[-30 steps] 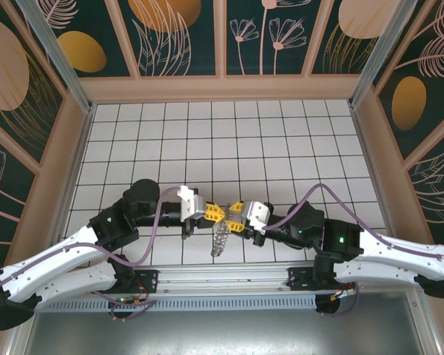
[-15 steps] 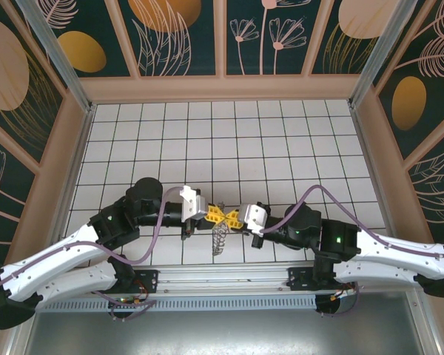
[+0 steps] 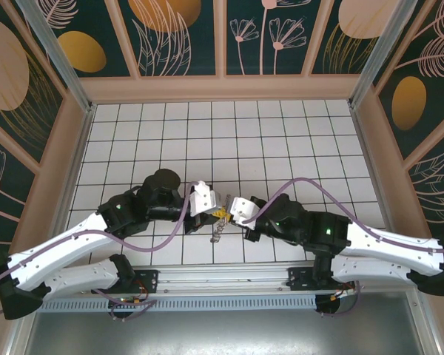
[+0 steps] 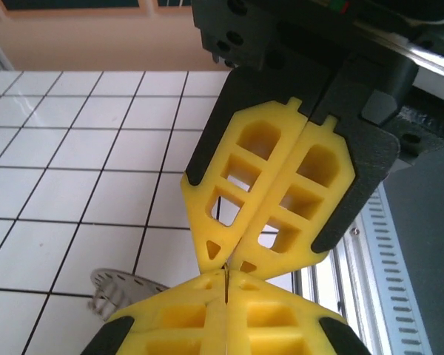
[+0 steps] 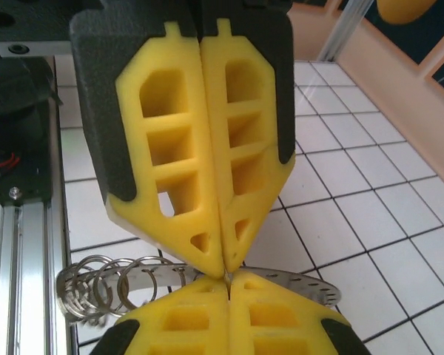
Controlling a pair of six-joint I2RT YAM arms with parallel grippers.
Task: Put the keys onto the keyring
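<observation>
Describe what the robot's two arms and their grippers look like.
The left arm and right arm have white shells, black joints and a purple cable looping along each. The left gripper and right gripper each have two pointed yellow fingers with lattice cut-outs, backed in black.

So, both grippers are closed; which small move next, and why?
Probably ease the right gripper slightly back: it and the left gripper are shut tip to tip at the grey toothed metal keyring, and which grips it is unclear.
</observation>
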